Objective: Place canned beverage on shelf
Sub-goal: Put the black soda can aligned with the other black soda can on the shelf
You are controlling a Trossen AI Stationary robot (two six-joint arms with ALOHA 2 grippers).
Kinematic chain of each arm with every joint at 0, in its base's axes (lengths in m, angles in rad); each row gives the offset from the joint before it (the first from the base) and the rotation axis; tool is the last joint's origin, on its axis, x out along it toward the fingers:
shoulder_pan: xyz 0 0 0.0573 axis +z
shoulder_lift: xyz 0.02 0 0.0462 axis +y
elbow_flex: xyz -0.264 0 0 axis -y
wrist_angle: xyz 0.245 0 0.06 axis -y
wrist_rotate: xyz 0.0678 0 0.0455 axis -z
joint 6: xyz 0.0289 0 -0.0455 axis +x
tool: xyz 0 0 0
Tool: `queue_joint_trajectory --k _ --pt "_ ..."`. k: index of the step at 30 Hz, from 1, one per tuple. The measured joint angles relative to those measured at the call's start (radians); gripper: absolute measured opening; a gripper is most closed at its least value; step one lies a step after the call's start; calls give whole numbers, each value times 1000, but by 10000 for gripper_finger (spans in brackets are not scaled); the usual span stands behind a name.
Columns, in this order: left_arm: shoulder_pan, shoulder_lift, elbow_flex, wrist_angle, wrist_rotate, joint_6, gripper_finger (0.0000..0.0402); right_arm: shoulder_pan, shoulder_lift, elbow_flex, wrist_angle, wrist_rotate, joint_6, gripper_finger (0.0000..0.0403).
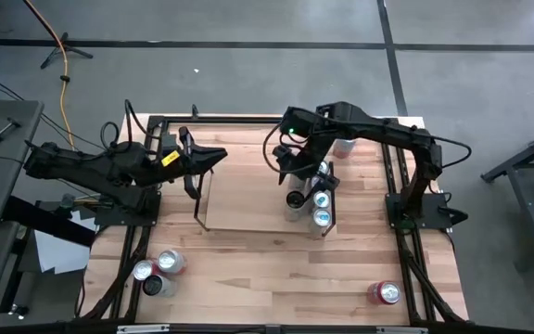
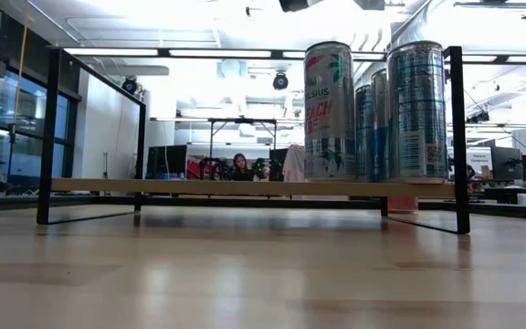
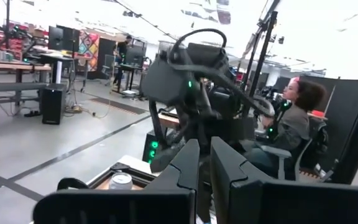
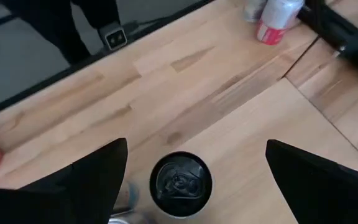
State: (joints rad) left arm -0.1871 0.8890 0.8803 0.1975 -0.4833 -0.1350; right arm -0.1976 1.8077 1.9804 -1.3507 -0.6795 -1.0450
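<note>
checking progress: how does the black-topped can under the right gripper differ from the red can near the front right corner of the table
The black-topped can stands on the shelf beside other cans; the red can sits alone on the tabletop, off the shelf. The open right gripper straddles the former; nothing is near the latter. Both stand upright.

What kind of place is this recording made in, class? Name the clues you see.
Probably a robotics lab or workshop: two robot arms at a railed wood table, a concrete floor with loose cables, and desks with monitors behind, where a person sits.

Both arms are matte black with looping black cables, a yellow label on the left arm (image 1: pixel 169 159) and a green light on the right arm (image 1: pixel 290 131).
</note>
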Motion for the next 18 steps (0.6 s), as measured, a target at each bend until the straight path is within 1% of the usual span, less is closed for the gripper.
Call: queue_joint_trajectory --k 4,8,13,18 --pt "0 -2 0 4 -1 13 0 15 45 0 -19 31 -15 369" --pt "0 -5 -1 4 0 14 0 25 86 0 -50 48 -79 369" --pt "0 -5 -1 -2 1 15 0 39 103 0 -76 148 -89 369" --pt "0 -5 -1 -27 1 15 0 63 106 0 -89 219 -108 369"
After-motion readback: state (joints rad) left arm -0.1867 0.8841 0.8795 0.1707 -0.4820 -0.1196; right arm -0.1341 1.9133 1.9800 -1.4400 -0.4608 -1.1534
